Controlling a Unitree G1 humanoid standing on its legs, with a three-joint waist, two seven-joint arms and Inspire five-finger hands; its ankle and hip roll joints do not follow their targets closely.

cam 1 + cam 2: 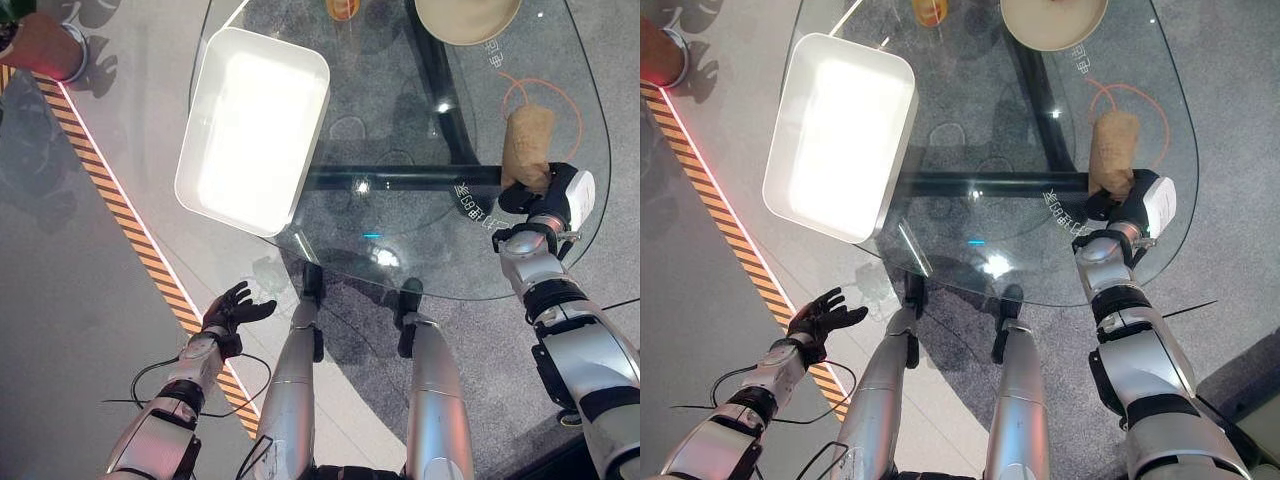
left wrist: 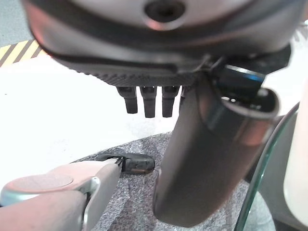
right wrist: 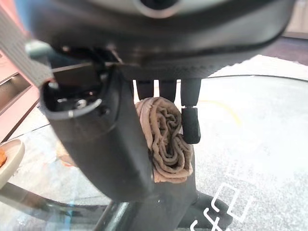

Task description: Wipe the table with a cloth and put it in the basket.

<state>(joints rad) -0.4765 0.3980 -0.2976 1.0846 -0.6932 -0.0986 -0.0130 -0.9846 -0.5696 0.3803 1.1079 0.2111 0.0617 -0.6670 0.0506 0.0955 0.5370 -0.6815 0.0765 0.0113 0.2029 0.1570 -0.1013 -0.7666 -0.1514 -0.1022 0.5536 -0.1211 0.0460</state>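
Observation:
A tan cloth (image 1: 527, 145), bunched into a roll, lies on the right side of the glass table (image 1: 400, 200). My right hand (image 1: 545, 195) is at its near end, and the right wrist view shows the cloth (image 3: 163, 139) pinched between the thumb and the curled fingers (image 3: 190, 122). The white rectangular basket (image 1: 305, 150) stands on the table's left side, apart from the cloth. My left hand (image 1: 232, 310) hangs low beside the table's near left edge, fingers (image 2: 147, 101) relaxed and holding nothing.
A beige bowl (image 1: 467, 18) and a small orange object (image 1: 343, 8) sit at the table's far edge. A thin orange cord loop (image 1: 575, 100) lies around the cloth. A yellow-black striped line (image 1: 120, 210) runs along the floor on the left.

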